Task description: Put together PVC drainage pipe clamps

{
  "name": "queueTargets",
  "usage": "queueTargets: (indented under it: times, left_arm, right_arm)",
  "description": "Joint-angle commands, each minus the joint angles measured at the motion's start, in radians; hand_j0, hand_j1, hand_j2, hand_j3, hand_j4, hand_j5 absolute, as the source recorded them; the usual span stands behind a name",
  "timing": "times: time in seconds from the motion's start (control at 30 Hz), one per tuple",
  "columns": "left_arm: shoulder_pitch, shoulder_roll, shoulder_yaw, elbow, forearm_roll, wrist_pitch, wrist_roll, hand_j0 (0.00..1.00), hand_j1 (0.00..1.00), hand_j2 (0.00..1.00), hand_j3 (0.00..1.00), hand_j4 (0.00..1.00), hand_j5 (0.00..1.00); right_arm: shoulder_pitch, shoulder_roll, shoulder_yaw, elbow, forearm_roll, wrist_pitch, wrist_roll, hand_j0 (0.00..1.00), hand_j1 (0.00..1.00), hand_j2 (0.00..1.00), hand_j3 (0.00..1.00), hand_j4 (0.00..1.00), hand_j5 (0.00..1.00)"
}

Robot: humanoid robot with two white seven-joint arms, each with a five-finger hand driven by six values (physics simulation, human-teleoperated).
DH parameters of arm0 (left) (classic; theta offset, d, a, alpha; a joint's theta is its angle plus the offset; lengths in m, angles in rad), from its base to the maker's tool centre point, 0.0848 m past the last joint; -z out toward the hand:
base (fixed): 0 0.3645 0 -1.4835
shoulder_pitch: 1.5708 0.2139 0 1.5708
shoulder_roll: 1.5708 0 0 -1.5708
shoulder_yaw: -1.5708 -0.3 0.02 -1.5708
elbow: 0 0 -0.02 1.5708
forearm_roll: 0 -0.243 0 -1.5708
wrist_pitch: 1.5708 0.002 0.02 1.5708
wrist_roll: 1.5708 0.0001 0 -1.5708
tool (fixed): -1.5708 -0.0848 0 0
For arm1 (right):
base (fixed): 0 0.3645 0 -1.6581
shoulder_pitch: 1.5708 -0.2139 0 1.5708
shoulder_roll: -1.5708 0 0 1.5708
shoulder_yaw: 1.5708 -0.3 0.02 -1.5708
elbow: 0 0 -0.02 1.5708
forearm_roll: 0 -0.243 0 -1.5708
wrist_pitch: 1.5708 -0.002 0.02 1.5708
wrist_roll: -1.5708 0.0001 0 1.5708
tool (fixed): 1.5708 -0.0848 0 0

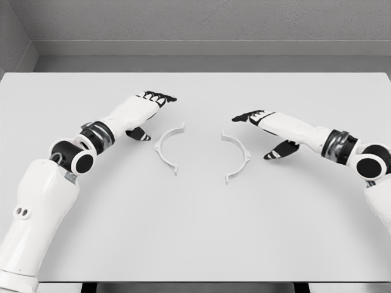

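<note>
Grey walls and a pale floor strip close off the top of the frame behind our white table (195,244), which fills nearly everything else. We see two white half-ring clamp pieces lying flat near the middle of the frame, their open sides facing each other: the left clamp half (166,148) sits just left of center, the right clamp half (238,157) just right of center, with a clear gap of bare table between them. Our left hand (146,107) reaches in from the lower left and hovers near the upper end of the left clamp half, fingers extended and loosely apart, thumb hanging down, holding nothing. Our right hand (269,128) comes in from the right edge and sits just beside the right clamp half, fingers also stretched out and apart, thumb dropped below, gripping nothing. We judge the assembly has hardly begun: neither half is grasped, and the two are not joined. What remains, as we read it, is taking hold of each half, bringing them together and mating their ends into a closed ring
</note>
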Motion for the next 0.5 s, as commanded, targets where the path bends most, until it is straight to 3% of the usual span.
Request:
queueTargets:
  times: [0.0,0.47]
  left_arm:
    - [0.0,0.001,-0.001,-0.011,0.002,0.001,0.0,1.0,1.0,1.0,1.0,1.0,1.0]
    - [0.014,0.0,-0.002,-0.033,0.002,-0.005,0.0,1.0,1.0,1.0,1.0,1.0,1.0]
  right_arm:
    - [0.0,0.009,0.002,0.012,-0.007,0.003,-0.001,1.0,1.0,1.0,1.0,1.0,1.0]
    - [-0.011,0.058,0.005,0.023,-0.005,0.004,0.002,1.0,1.0,1.0,1.0,1.0,1.0]
